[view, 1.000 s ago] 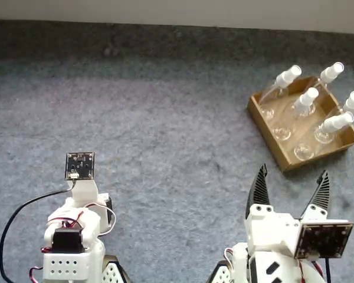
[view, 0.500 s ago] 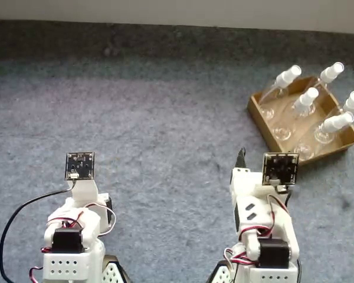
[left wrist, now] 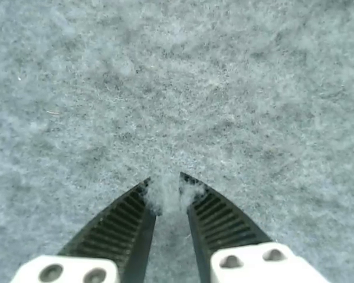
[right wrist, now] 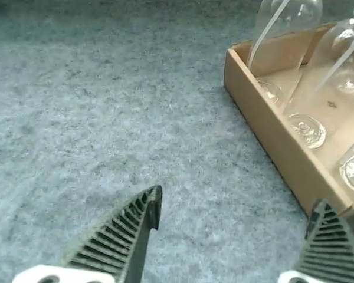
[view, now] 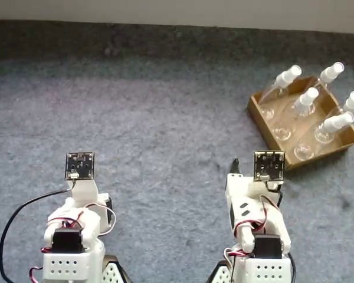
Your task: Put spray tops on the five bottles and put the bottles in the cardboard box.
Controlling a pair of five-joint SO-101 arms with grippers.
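Observation:
The cardboard box (view: pixel 264 134) sits on the grey carpet at the right, with several clear bottles standing upright in it. Their white spray tops, such as one (view: pixel 289 75) at the far side and one (view: pixel 338 121) at the near side, stick out over the rim. My right gripper (right wrist: pixel 239 197) is open and empty, hanging over bare carpet just beside the box wall (right wrist: pixel 271 124); clear bottle bases (right wrist: pixel 307 128) show inside. My left gripper (left wrist: pixel 165 180) is shut and empty, with its tips down on the carpet. The left arm (view: pixel 79 166) stands at the near left.
Grey carpet (view: pixel 165 118) covers the whole table, with a pale wall strip along the far edge. The right arm's body (view: pixel 256 218) stands close to the near corner of the box.
The right arm has turned its wrist and come down beside the box; its open fingers, seen spread a second ago, are now mostly under its camera. The left arm has not moved.

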